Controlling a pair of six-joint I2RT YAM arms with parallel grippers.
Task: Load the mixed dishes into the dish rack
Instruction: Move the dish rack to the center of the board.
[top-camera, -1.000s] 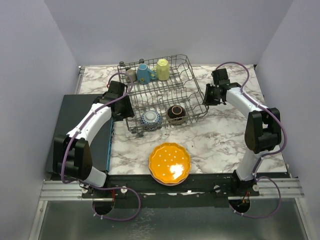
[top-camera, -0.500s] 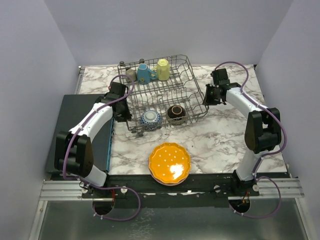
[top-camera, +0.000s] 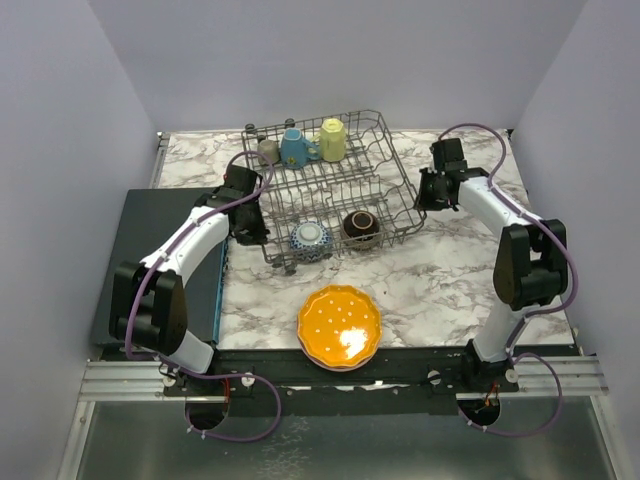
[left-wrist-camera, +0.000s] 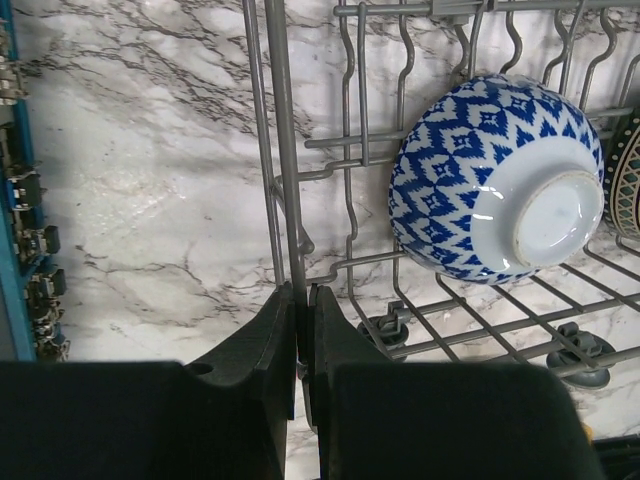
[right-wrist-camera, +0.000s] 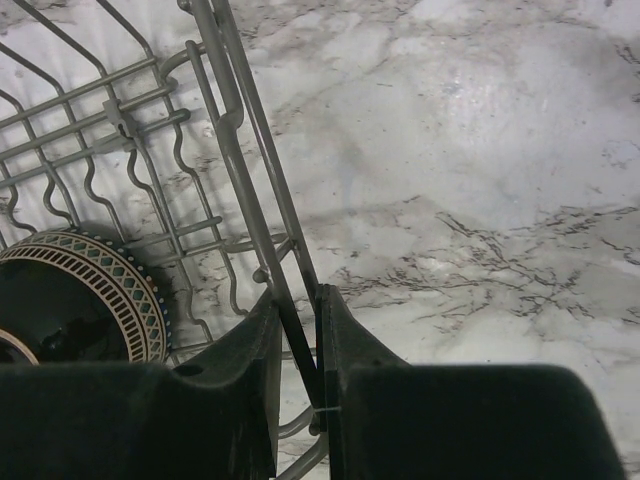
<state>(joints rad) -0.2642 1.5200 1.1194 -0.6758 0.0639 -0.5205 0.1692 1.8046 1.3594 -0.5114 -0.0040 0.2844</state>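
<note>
The grey wire dish rack stands at the back of the marble table. It holds a grey mug, a blue mug, a yellow mug, a blue-patterned bowl and a brown bowl. My left gripper is shut on the rack's left rim wire. My right gripper is shut on the rack's right rim wire. The blue bowl shows in the left wrist view, the brown bowl in the right wrist view. An orange white-dotted scalloped plate lies at the table's near edge.
A dark flat mat with a blue edge lies left of the rack, under my left arm. Purple walls close in the table on three sides. A pink plate rim shows under the orange plate.
Both grippers have shifted the rack slightly to the right, with the mugs and bowls riding along. The orange plate has not moved.
</note>
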